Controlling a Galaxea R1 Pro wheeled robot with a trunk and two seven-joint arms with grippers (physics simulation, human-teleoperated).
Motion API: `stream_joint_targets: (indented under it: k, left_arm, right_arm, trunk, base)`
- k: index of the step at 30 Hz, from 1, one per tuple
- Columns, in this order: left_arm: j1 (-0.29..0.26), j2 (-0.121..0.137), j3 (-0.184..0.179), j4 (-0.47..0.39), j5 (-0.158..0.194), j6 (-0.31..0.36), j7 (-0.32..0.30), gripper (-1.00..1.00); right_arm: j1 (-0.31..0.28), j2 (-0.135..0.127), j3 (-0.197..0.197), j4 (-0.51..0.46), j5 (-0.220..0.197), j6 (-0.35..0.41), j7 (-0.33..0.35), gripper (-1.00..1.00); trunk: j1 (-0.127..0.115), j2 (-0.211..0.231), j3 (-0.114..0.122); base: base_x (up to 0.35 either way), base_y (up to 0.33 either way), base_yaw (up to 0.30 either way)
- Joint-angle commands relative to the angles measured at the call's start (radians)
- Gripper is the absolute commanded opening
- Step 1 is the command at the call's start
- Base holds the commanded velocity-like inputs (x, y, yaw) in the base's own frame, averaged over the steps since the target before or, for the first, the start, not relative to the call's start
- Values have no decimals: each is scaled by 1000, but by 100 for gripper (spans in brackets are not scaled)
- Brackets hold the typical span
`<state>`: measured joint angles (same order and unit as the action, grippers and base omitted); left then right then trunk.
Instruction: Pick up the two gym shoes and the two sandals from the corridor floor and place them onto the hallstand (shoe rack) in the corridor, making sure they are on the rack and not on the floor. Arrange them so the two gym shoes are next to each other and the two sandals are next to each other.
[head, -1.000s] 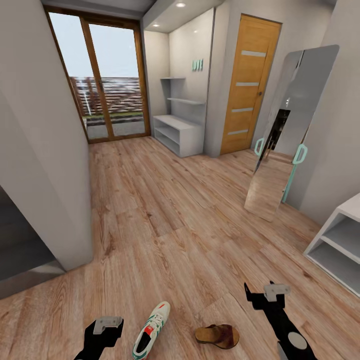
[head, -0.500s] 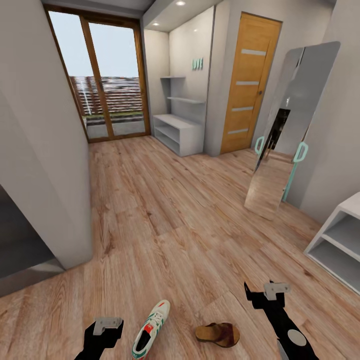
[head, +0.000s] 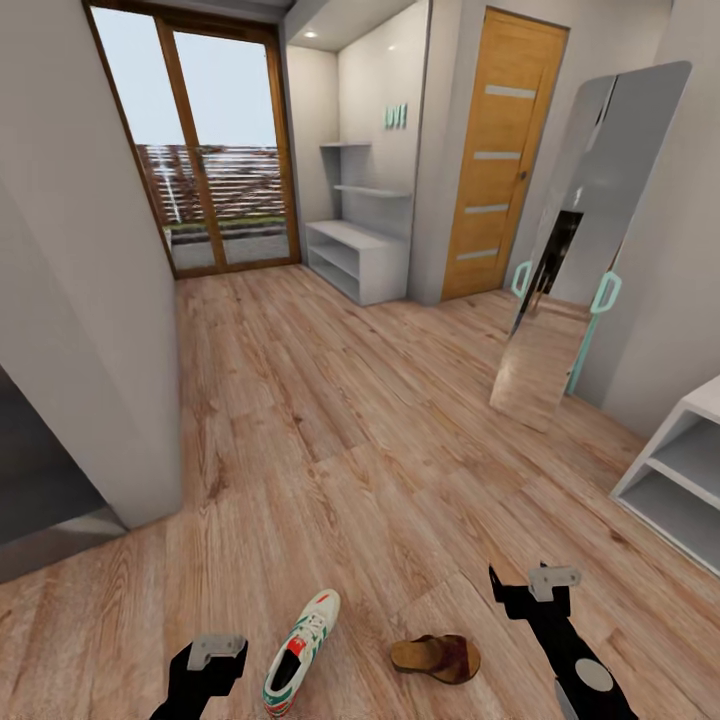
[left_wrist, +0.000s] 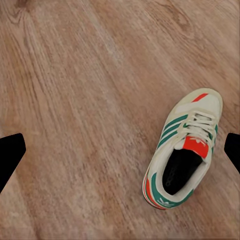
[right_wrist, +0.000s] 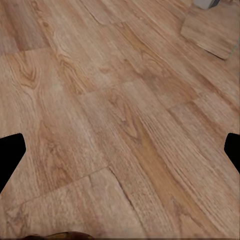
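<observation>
Where the corridor floor (head: 330, 420) runs toward the glass doors (head: 205, 150), one gym shoe (head: 301, 652) lies on the planks close to the robot, toe pointing away, its green stripes and red tongue plain to see; just to its right, apart from it, a brown sandal (head: 436, 657) lies flat on the wood, lengthwise across the corridor; the left gripper (head: 212, 655) hangs beside the shoe on its left, touching nothing, and in the left wrist view the shoe (left_wrist: 184, 149) sits between the two dark fingertips (left_wrist: 10, 157) with bare floor around it, so the jaws are spread wide and released; the right gripper (head: 535, 590) hovers to the right of the sandal, well clear of it, and its wrist view shows plank flooring (right_wrist: 120, 125) between fingertips (right_wrist: 10, 155) set far apart, jaws likewise released and holding nothing; the grey shoe rack (head: 355, 260) stands far down the corridor in an alcove beside an orange door (head: 500, 160); a tall mirror (head: 575, 250) leans on the right wall; a white shelf unit (head: 675, 480) sits at the right edge.
</observation>
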<state>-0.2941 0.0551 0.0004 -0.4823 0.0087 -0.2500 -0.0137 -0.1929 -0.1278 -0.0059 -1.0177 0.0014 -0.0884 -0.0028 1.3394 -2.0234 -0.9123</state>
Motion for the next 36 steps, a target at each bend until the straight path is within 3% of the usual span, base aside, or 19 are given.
stream_joint_targets:
  k: [1,11,21,24,25,27,30,36]
  left_arm:
    - [-1,0,0,1,1,-3,-1,100]
    - [-4,1,-10,1,-5,3,-6,100]
    - [-29,3,-58,-11,-17,35,-97,100]
    - [-66,5,-77,-11,-43,95,-135,100]
    - [-97,5,-84,-6,-69,154,-154,100]
    - [-112,5,-87,-4,-88,187,-163,100]
    - [-127,4,-89,-2,-119,224,-172,100]
    - [-138,2,-91,-1,-146,252,-177,100]
  right_arm:
    - [0,0,0,0,0,-3,0,100]
    - [0,-4,-1,-34,0,37,0,100]
    - [-2,-7,-2,-234,0,315,3,100]
    - [-4,-7,-2,-325,-1,395,4,100]
    - [-5,-7,-2,-384,-1,428,4,100]
    - [-6,-7,-2,-414,-1,441,4,100]
    - [-7,-7,-1,-444,-1,456,4,100]
    - [-7,-7,-1,-462,-1,465,4,100]
  trunk:
    - [4,-8,-6]
    - [42,-78,-52]
    - [80,-148,-100]
    - [92,-169,-114]
    - [96,-176,-119]
    - [103,-190,-128]
    - [115,-211,-142]
    - [138,-253,-169]
  base:
    - [0,0,0]
    - [0,0,0]
    - [0,0,0]
    - [0,0,0]
    - [0,0,0]
    - [0,0,0]
    - [0,0,0]
    - [0,0,0]
